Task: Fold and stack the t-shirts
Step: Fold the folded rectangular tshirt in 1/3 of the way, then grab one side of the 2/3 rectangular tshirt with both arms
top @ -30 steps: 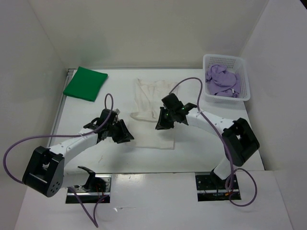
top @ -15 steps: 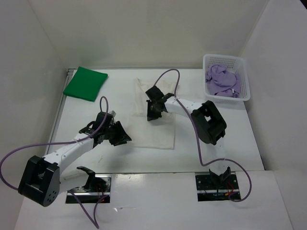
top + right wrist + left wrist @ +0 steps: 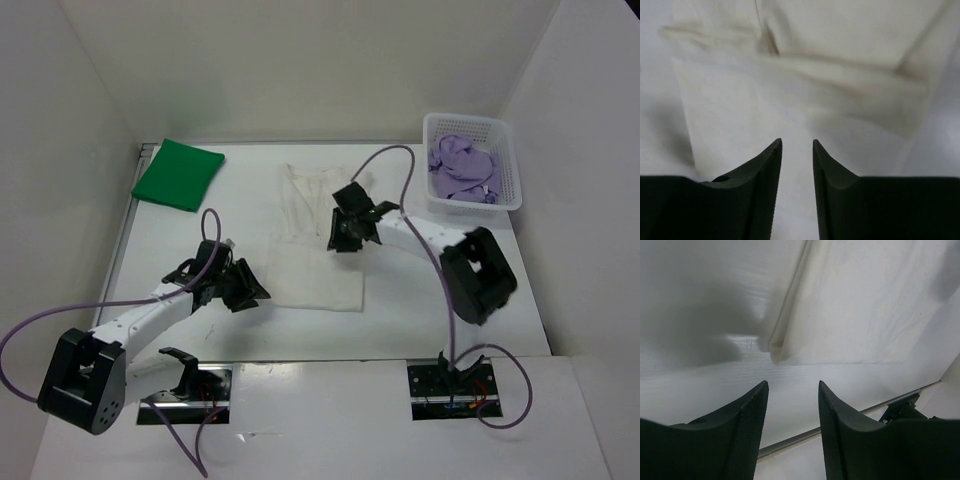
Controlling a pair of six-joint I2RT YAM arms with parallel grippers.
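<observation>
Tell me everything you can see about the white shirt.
The white shirt is soft cream cloth, partly folded, lying flat on the table near its middle. The far part is wrinkled with faint brownish creases; the near part is a smooth rectangle. The right fingers hang open over it, the left fingers open beside its near left corner.

Bright even light, soft wrist-view blur

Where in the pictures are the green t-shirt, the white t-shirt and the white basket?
green t-shirt [image 3: 178, 174], top view, the middle of the folded cloth.
white t-shirt [image 3: 315, 280], top view, the flat part nearest the arms' bases.
white basket [image 3: 513, 165], top view, its right wall.
</observation>
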